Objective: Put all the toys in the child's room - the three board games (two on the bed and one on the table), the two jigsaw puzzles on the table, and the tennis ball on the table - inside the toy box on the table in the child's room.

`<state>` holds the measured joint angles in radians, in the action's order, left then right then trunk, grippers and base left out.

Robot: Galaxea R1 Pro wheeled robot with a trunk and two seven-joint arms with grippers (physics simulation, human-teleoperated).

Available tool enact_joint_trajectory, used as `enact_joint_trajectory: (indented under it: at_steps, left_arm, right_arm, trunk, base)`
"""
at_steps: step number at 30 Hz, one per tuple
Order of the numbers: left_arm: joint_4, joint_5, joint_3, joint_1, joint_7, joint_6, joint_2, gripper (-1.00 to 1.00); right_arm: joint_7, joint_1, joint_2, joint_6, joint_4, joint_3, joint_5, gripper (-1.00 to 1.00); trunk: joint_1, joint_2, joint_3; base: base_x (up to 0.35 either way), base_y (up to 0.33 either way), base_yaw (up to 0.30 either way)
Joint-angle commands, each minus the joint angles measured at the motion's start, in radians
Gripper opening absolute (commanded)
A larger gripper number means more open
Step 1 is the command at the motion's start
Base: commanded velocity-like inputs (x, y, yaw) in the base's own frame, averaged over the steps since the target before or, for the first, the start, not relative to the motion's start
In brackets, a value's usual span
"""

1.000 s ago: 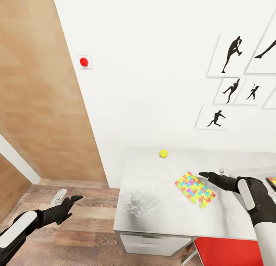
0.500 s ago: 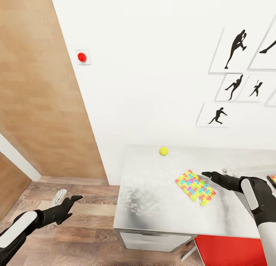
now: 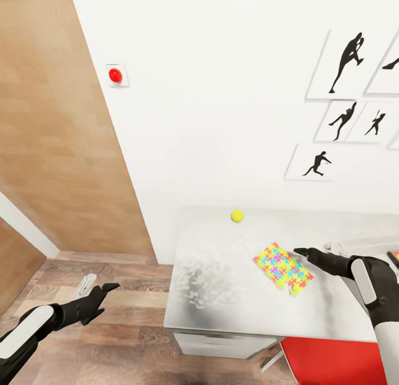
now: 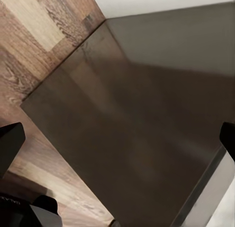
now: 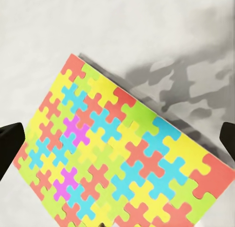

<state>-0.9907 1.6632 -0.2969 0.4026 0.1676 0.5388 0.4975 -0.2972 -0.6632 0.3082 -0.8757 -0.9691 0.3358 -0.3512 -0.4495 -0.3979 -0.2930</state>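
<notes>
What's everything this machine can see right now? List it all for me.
jigsaw puzzle: one, multicoloured, flat on the table under the right gripper
tennis ball: one, yellow-green, on the table near the wall
table: one, pale grey top
red button: one, on the white wall
silhouette pictures: several, black on white, on the wall
door: one, wood-brown, left of the wall
left gripper: black, open, above the wood floor
right gripper: black, open, above the puzzle
</notes>
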Motion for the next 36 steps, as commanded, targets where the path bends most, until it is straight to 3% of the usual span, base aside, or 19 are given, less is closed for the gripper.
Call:
enact_joint_trajectory:
  at_steps: [1,22,36]
  left_arm:
    - [-0.002,0.011,-0.002,0.001,0.009,0.000,0.001,1.00]
    - [0.016,0.011,-0.002,0.001,0.010,0.000,0.001,1.00]
    - [0.062,0.010,-0.002,0.001,0.009,0.000,0.001,1.00]
  right_arm:
    - [-0.008,-0.001,0.000,-0.005,0.000,0.004,0.006,1.00]
    - [-0.009,-0.001,-0.001,-0.005,0.000,0.011,0.005,1.00]
    - [-0.009,-0.001,-0.001,-0.005,0.000,0.011,0.003,1.00]
  trunk:
    - [-0.001,-0.002,-0.004]
    - [-0.001,-0.002,-0.037]
    - [-0.001,-0.002,-0.044]
  base:
    - [0.000,0.000,0.000]
    - [0.000,0.000,0.000]
    - [0.000,0.000,0.000]
